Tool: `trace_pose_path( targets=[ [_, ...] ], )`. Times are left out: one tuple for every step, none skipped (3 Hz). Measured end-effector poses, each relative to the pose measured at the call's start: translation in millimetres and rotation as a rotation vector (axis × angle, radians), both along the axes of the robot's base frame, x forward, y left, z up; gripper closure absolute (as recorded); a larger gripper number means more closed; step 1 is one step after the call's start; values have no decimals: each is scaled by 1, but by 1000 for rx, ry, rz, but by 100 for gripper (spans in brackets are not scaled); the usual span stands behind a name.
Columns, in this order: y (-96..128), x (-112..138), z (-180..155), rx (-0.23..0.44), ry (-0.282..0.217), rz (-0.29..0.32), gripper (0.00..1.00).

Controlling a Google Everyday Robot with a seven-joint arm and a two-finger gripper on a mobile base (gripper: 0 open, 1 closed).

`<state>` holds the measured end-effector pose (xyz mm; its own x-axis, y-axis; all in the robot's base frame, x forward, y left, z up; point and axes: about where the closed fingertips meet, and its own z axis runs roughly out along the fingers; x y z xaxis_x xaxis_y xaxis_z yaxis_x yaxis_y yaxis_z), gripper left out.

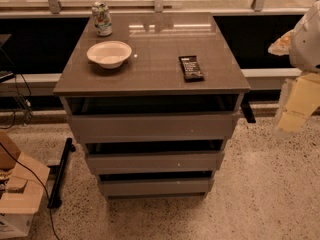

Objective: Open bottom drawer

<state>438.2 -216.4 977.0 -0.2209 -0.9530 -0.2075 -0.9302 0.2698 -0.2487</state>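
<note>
Camera view: the bottom drawer (156, 186) sits lowest, at lower centre. The end effector (297, 109) hangs at the right edge, and I cannot tell its state. With fronts stacked closely, it may catch the middle drawer (155, 161) instead.

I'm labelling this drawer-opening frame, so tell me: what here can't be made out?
All in the camera view:
1. The pale gripper, far right: partly cut off by the frame edge.
2. Inside of the narrow flat grey bottom drawer: hidden in shadow beneath the mid-sized grey drawer front.
3. Print on the green-and-white can and the black snack wrapper: too small to read.
</note>
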Motion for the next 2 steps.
trace_pose_path(
  targets=[
    [0,0,0,0,0,0,0],
    [4,0,-13,-4,-34,13,0]
  ],
)
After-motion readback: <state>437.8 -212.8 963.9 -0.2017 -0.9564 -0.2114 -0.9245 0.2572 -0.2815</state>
